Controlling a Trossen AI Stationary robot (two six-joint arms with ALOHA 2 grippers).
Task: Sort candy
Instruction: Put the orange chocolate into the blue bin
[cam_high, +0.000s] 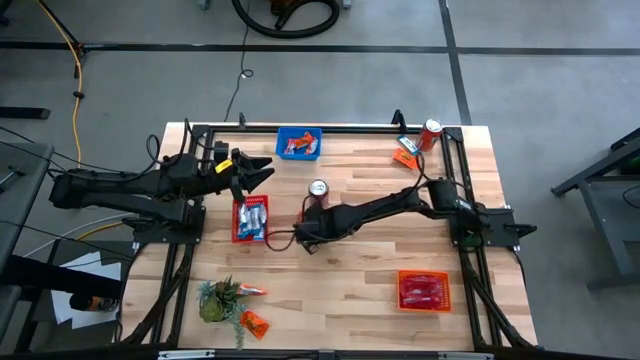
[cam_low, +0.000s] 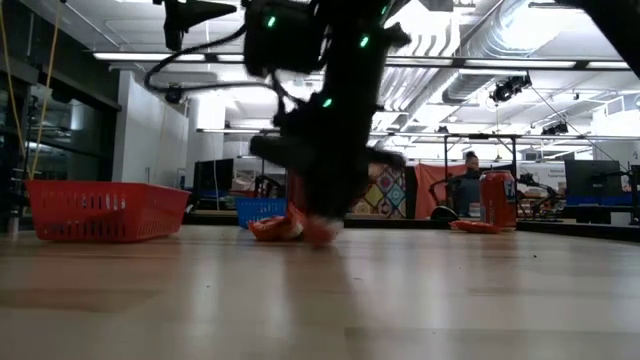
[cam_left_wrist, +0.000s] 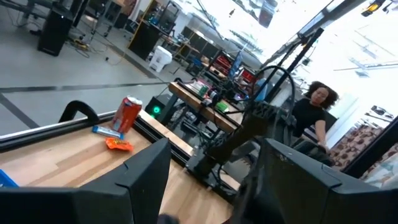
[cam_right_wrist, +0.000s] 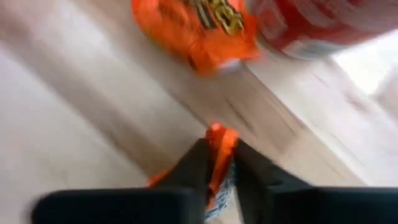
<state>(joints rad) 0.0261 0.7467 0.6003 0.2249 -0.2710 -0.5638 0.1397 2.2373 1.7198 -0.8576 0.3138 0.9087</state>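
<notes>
A pale, planked wooden tabletop (cam_high: 340, 270) with a dark metal frame is seen from above. The right claw (cam_right_wrist: 217, 158), at the end of a dark jointed arm stretched across the middle of the tabletop, is closed tight on a small orange crinkled candy packet (cam_right_wrist: 219, 144), which is pinched between its two dark fingers just above the wood. A second orange wrapped packet (cam_right_wrist: 193, 28) lies near it, beside a red-and-silver cylindrical drink can (cam_high: 318, 189).

The left claw (cam_high: 262, 172) is held above the tabletop's far left part, its fingers spread wide with nothing between them, its arm reaching in from the left edge.

A red plastic mesh basket (cam_high: 251, 219) just left of the right claw is filled with blue-and-white packets. A blue plastic basket (cam_high: 299, 144) at the far edge holds orange packets, and a red basket (cam_high: 424, 290) near the right front holds pink-red ones. More orange candy (cam_high: 405, 157) is seen by a second red can (cam_high: 431, 132) at the far right corner. A small green leafy plant (cam_high: 221, 300) stands at the left front, with orange packets (cam_high: 254, 323) beside it.

A person (cam_left_wrist: 314, 115) is visible in the room behind.
</notes>
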